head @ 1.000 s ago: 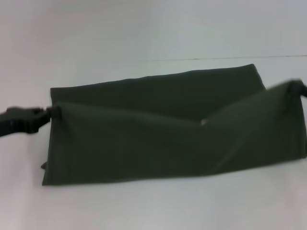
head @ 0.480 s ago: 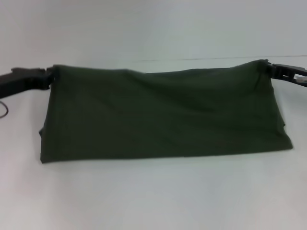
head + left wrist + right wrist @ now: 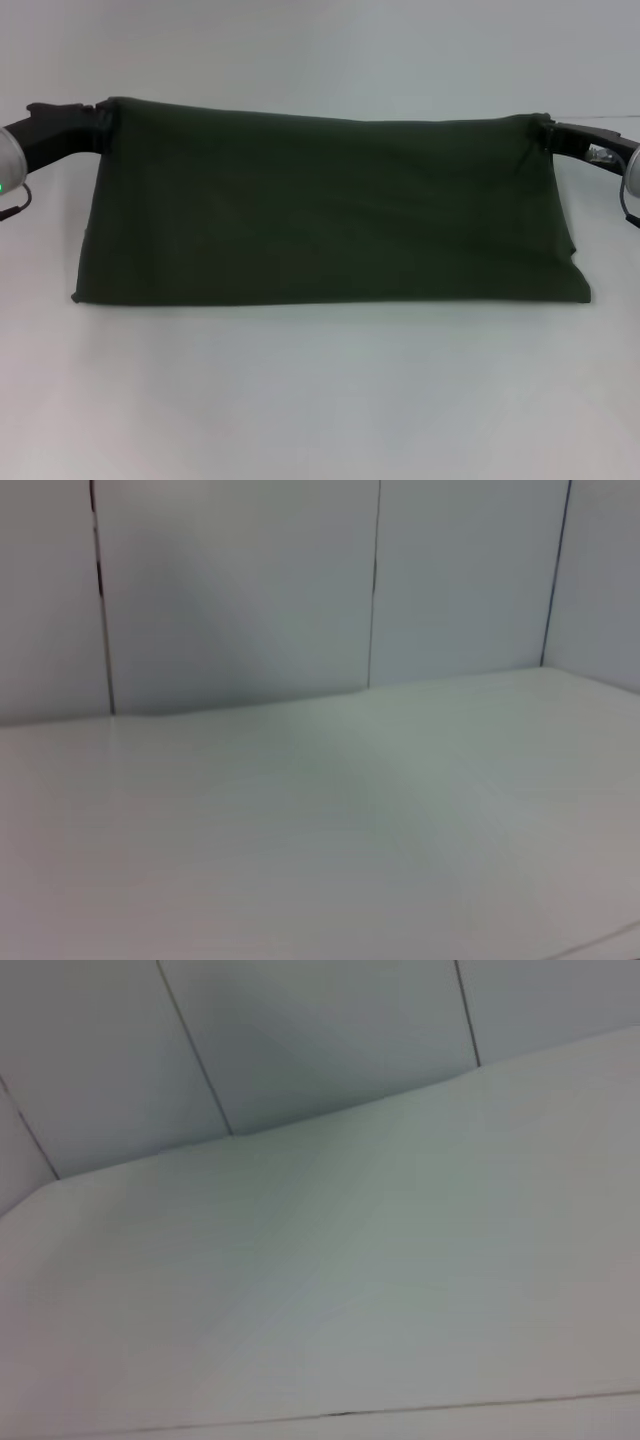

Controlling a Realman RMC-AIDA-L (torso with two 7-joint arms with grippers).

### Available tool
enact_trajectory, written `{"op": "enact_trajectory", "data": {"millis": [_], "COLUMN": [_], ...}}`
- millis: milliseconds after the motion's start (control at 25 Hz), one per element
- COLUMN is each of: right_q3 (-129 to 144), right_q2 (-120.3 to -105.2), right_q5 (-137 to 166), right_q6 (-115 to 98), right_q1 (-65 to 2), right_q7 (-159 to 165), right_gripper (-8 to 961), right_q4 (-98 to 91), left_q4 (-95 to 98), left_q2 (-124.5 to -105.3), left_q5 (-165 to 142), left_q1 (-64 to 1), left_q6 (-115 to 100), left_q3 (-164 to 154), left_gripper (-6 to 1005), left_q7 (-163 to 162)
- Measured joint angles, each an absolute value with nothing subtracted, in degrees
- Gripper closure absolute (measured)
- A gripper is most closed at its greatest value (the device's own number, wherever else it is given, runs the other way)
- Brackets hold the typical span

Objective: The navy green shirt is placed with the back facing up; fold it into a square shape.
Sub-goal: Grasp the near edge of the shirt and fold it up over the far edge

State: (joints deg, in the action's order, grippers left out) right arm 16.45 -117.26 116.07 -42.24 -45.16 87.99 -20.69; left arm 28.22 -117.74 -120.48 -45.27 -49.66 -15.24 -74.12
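Observation:
The navy green shirt (image 3: 320, 210) lies folded into a wide dark olive band across the white table in the head view. Its far edge is lifted and stretched between both arms. My left gripper (image 3: 100, 118) is shut on the far left corner of the shirt. At the far right corner, my right gripper (image 3: 548, 135) is shut on the cloth. The near edge of the shirt rests flat on the table. Both wrist views show only bare table and wall panels; neither shirt nor fingers appear there.
The white table (image 3: 320, 400) extends in front of the shirt and behind it. A panelled wall (image 3: 240, 590) stands at the table's far edge. A thin seam line (image 3: 600, 117) runs along the back right.
Both grippers carried the held corners away from me, drawing the top layer over the shirt. The sagging fold has flattened into a taut, even band.

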Motion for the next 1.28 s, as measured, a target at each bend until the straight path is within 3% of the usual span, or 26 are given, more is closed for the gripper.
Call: {"op": "enact_trajectory", "data": {"millis": [1280], "right_q3": [16.90], "right_q2": [-117.63], "right_q5": [111.65], "right_q6": [-39.35], "right_q1": [-46.63], "right_q7": [83.40], "right_gripper": [886], "right_q4": [-19.01], "left_q4": [25.57], "left_q2": [-118.09], "left_q5": [-118.04], "left_q1": [-47.20], "left_q6": [-44.24], "left_q3": [-15.73], "left_gripper": [999], "left_q7": [-71.18]}}
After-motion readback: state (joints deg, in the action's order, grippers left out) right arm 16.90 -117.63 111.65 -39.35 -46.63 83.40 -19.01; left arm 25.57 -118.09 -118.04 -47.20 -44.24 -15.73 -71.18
